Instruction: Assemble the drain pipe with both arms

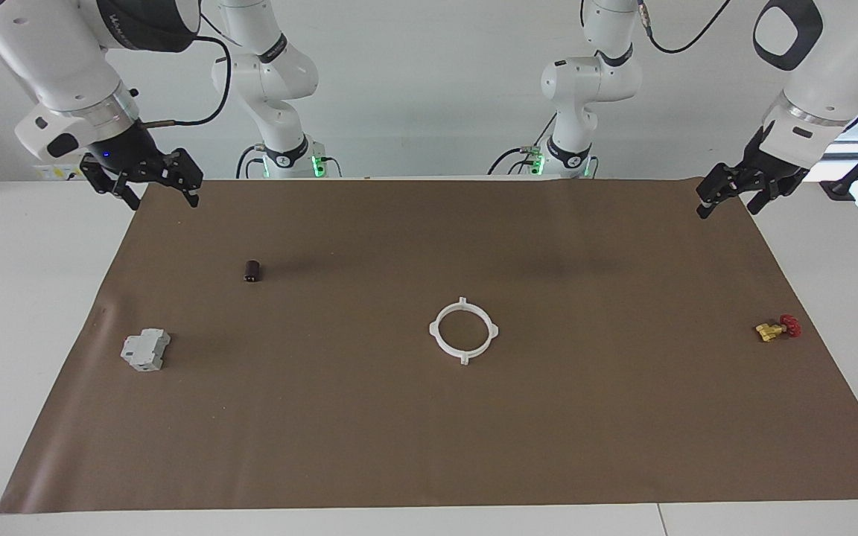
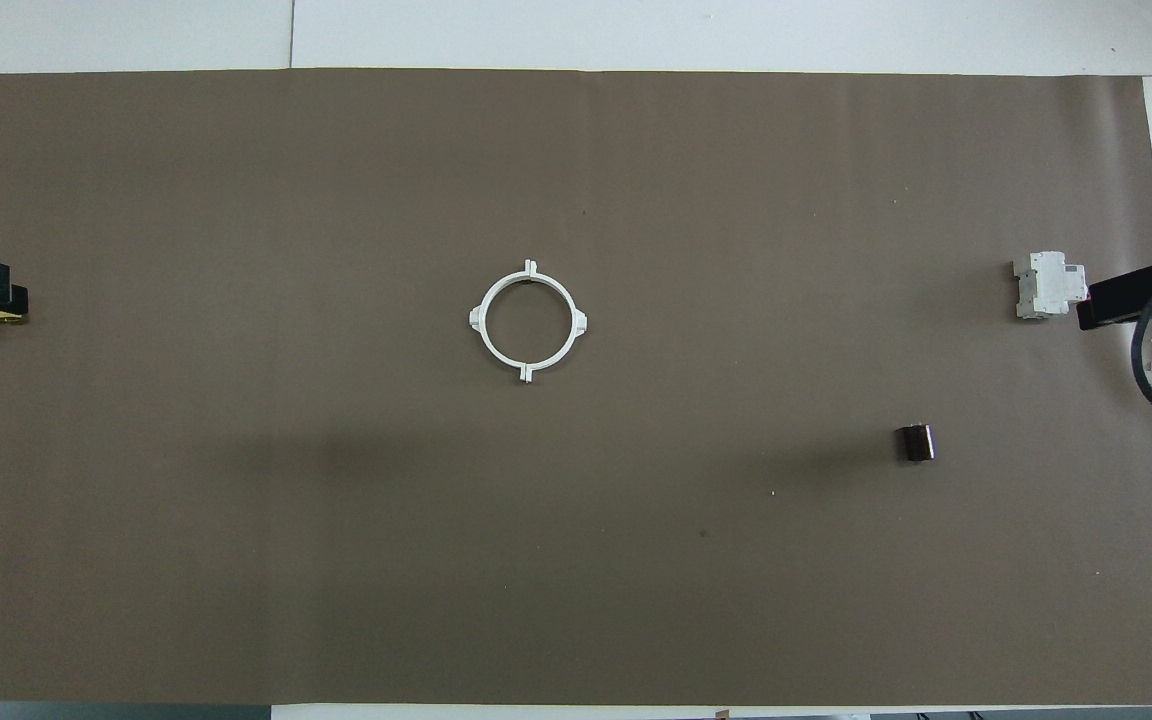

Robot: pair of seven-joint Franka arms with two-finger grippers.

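Item 1 — drain pipe [image 1: 463, 331]: a white ring with four outer tabs, lying flat near the middle of the brown mat [image 1: 429, 447]. Its two half-circle arcs appear already joined into one closed circle; no gap shows at the seams in either view, though a fine gap could not be ruled out. Nothing touches it.

Item 2 — left gripper [image 1: 727, 199]: raised over the short edge of the mat at the left arm's end of the table, fingers spread apart, holding nothing. This arm is moving.

Item 3 — right gripper [image 1: 161, 190]: raised over the short edge of the mat at the right arm's end, fingers likewise spread and empty. Waiting.

Item 4 — other stock on the mat: a grey block [image 1: 145, 350] and a small dark cylinder [image 1: 252, 271] toward the right arm's end; a yellow-and-red valve [image 1: 775, 328] toward the left arm's end. All lie well apart from the ring.

Handling note: judging by the closed ring and both arms clear, the assembly looks complete or nearly so. If a seam needs seating, each gripper would best take one arc at mid-span, away from the tabs, and press the two halves together level on the mat — a lift or twist risks springing the thin plastic apart.
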